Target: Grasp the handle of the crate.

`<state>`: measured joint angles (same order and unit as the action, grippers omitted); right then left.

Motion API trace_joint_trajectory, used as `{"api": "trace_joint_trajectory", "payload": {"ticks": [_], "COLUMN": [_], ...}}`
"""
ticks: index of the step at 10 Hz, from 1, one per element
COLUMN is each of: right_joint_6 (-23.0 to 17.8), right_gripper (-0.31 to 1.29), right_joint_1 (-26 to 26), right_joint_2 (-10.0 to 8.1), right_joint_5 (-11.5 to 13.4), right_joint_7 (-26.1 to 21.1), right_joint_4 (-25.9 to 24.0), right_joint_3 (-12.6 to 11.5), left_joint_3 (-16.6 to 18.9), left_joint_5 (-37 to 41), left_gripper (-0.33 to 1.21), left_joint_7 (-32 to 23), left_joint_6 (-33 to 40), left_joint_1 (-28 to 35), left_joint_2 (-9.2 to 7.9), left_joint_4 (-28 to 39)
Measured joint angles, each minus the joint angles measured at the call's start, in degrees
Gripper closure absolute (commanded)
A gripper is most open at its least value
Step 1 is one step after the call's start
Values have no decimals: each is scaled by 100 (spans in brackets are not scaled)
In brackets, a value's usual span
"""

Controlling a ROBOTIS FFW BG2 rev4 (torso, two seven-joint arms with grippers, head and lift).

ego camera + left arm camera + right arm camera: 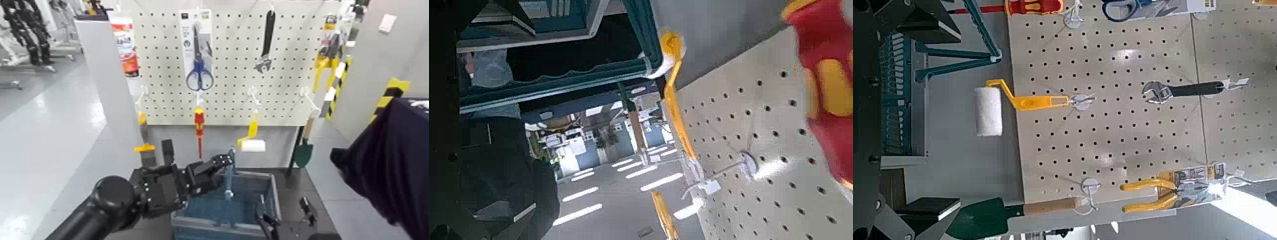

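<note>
The grey-blue slatted crate [274,191] sits on the dark table below the pegboard, and it also shows in the right wrist view [898,90]. Its thin teal handle [228,189] stands raised upright over the middle of the crate. My left gripper [225,169] reaches in from the left and is open beside the handle near its top. The bar runs close across the left wrist view [559,88]. My right gripper [287,220] is open and empty, low at the crate's near right corner. The raised handle shows in the right wrist view [953,50].
A white pegboard [159,64] behind the crate holds blue scissors [199,73], a red-and-yellow screwdriver [198,127], a wrench [265,45], a yellow paint roller [252,142] and a green trowel [304,150]. A person's dark sleeve [389,166] is at the right. A white pillar [105,89] stands at the left.
</note>
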<state>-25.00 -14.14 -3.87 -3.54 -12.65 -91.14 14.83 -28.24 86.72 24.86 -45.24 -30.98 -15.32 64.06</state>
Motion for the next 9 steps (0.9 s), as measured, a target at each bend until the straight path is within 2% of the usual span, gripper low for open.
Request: {"api": "trace_joint_trajectory", "payload": {"ticks": [4, 7, 8, 9], "right_joint_6": [-69, -91, -92, -98], "right_gripper": [14, 14, 14, 14], "right_joint_1": [32, 52, 59, 68], "right_joint_2": [1, 0, 0, 0], "right_joint_5": [-33, -45, -53, -58], "right_joint_7": [-6, -9, -9, -9], "right_joint_4": [49, 70, 77, 83], "right_joint_3": [45, 72, 84, 98], "left_joint_3": [-437, -531, -542, -547], "left_joint_5": [309, 443, 471, 505], "left_gripper": [10, 11, 18, 45], "left_joint_7": [206, 204, 204, 205], "left_joint_6": [-159, -195, -195, -191], "left_joint_1": [-426, -544, -579, -615], "left_joint_2": [142, 187, 194, 202], "left_joint_4": [-798, -1029, -1075, -1117]}}
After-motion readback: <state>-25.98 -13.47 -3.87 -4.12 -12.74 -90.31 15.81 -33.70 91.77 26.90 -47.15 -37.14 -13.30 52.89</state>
